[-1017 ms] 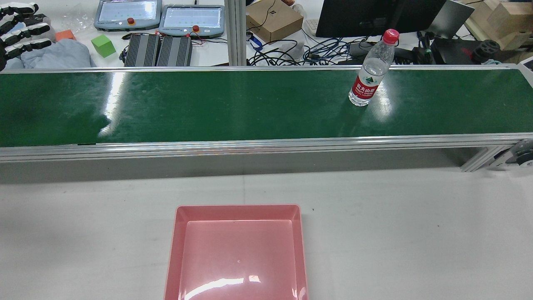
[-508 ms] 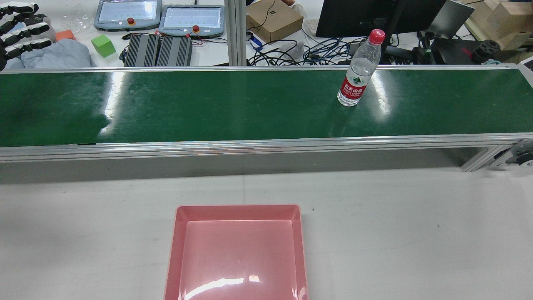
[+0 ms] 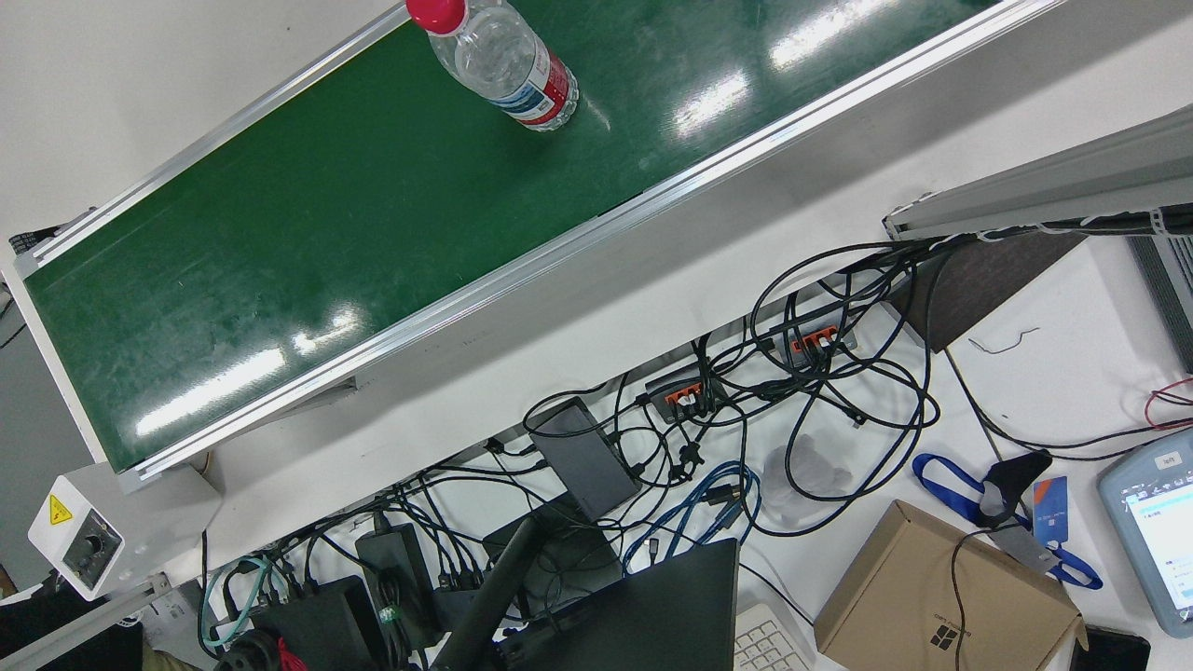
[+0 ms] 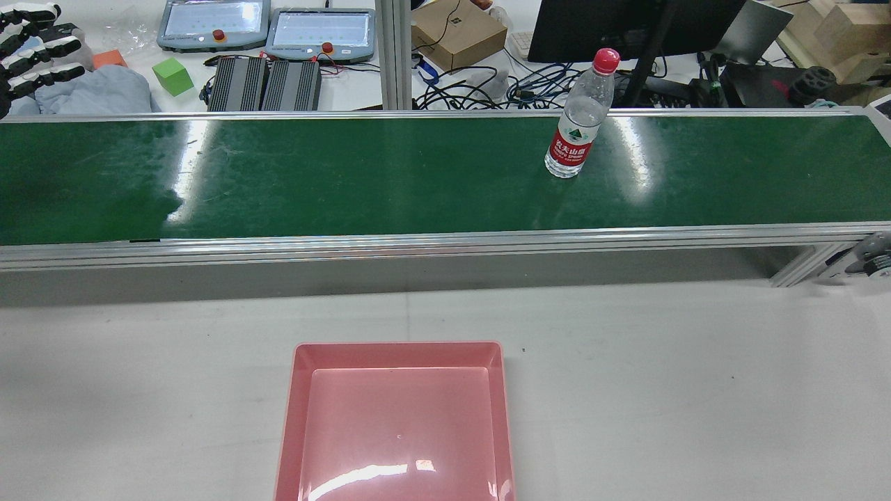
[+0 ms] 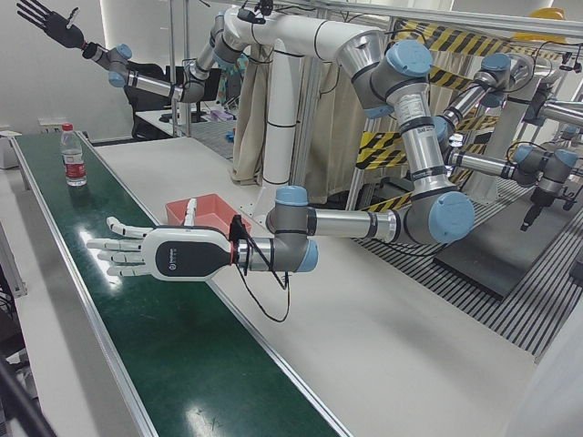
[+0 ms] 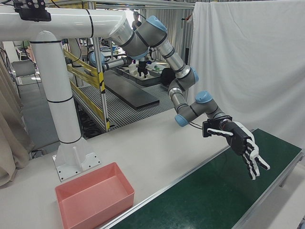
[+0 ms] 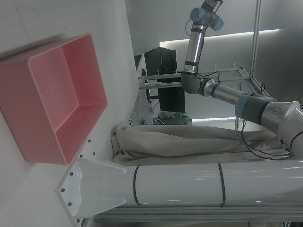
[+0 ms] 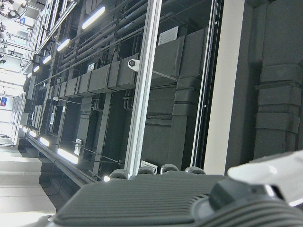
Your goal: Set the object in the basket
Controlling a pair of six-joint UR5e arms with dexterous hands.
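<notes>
A clear water bottle (image 4: 576, 125) with a red cap and red label stands upright on the green conveyor belt (image 4: 348, 181), right of centre. It also shows in the front view (image 3: 508, 65) and far down the belt in the left-front view (image 5: 75, 159). The empty pink basket (image 4: 397, 417) sits on the white table in front of the belt, and the left hand view shows it too (image 7: 61, 99). My left hand (image 5: 155, 255) hovers open over the belt's left end, fingers spread, far from the bottle (image 4: 35, 49) (image 6: 243, 148). My right hand (image 5: 50, 23) is raised high, open and empty.
Beyond the belt lies a cluttered desk with teach pendants (image 4: 320, 31), a green cube (image 4: 172, 75), a cardboard box (image 4: 456, 31), cables and a monitor. The white table (image 4: 661, 390) spreads around the basket. The belt has raised aluminium rails (image 4: 445, 240).
The bottle has travelled leftward along the belt in the rear view, still upright. Both hands have stayed where they were.
</notes>
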